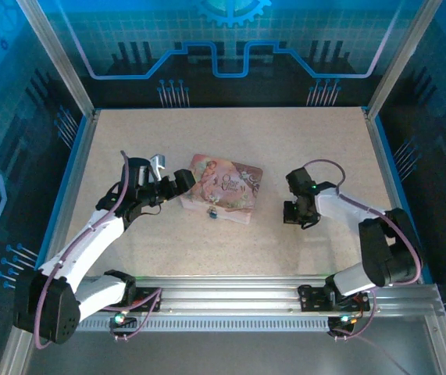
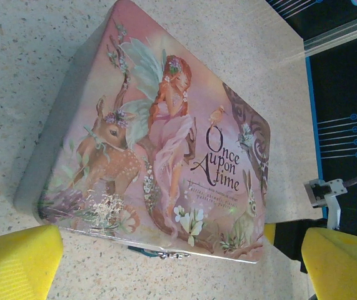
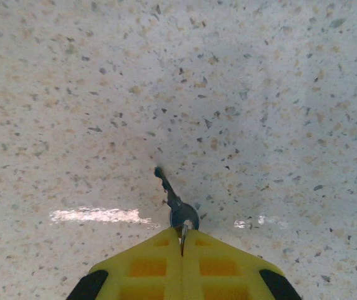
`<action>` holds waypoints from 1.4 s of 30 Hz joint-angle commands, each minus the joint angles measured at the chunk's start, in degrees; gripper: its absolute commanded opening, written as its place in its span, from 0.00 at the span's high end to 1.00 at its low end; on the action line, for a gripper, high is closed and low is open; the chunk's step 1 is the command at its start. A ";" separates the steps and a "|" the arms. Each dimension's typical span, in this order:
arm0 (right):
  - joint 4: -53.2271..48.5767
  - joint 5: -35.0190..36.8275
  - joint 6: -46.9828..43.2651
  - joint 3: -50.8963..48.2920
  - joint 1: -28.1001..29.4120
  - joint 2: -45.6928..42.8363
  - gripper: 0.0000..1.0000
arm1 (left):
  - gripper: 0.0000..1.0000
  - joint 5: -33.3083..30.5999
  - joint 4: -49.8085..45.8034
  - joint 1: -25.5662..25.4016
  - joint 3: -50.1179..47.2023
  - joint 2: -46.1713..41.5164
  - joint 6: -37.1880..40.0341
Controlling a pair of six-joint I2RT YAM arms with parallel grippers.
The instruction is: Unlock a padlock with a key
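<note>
- The right fingers (image 3: pixel 142 265) are squeezed tight together. They pinch the key (image 3: pixel 173 201) by its round head.
- The thin end of the key sticks out in front, free, so it can go into a keyhole.
- The key is close to the speckled surface (image 3: pixel 259 94). It is off to the right of the pink tin box (image 1: pixel 226 187) and well apart from the lock.
- The padlock (image 1: pixel 213 212) is a tiny thing on the front edge of the box, the side facing the arms.
- The left fingers (image 2: pixel 17 265) are spread wide open and hold nothing. The left end of the box lies just in front of the gap between them. I cannot tell if they touch it.
- I think the left arm is there to stop the box from sliding when the key pushes in.
- Next, the key has to go over to the padlock and line up with a very small hole. That hole looks easy to miss.
</note>
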 commanded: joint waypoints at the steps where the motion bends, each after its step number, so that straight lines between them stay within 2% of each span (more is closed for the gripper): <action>1: 3.30 -3.18 -0.52 -1.14 0.78 -4.18 1.00 | 0.01 3.02 1.17 -0.19 -0.55 -2.18 -1.03; 10: 13.97 -15.07 -0.29 -3.29 0.84 -11.87 1.00 | 0.01 8.27 9.39 -1.37 -2.56 -2.92 -7.06; 16: 23.00 -22.01 3.98 -4.93 1.57 -16.14 1.00 | 0.02 9.29 18.96 -5.97 -2.87 -0.57 -13.13; 19: 26.37 -22.45 5.34 -4.87 3.22 -17.70 1.00 | 0.02 9.15 22.55 -8.28 -2.19 1.20 -15.87; 21: 27.22 -19.38 4.58 -4.55 5.45 -18.84 1.00 | 0.02 8.66 23.98 -9.37 -1.53 2.34 -18.51; 27: 29.69 -3.31 -1.51 -3.68 14.03 -20.79 1.00 | 0.03 2.58 24.64 -11.43 -1.00 3.14 -31.13; 33: 34.78 11.72 -11.24 -2.30 23.13 -19.51 1.00 | 0.05 -0.82 16.51 -12.80 2.01 3.20 -43.17; 37: 39.38 18.08 -17.66 -1.62 28.00 -17.84 1.00 | 0.09 -2.35 12.27 -14.05 3.49 3.20 -47.98; 42: 44.32 23.09 -24.93 -0.42 33.08 -15.45 1.00 | 0.12 -3.30 11.45 -14.80 3.11 3.11 -52.65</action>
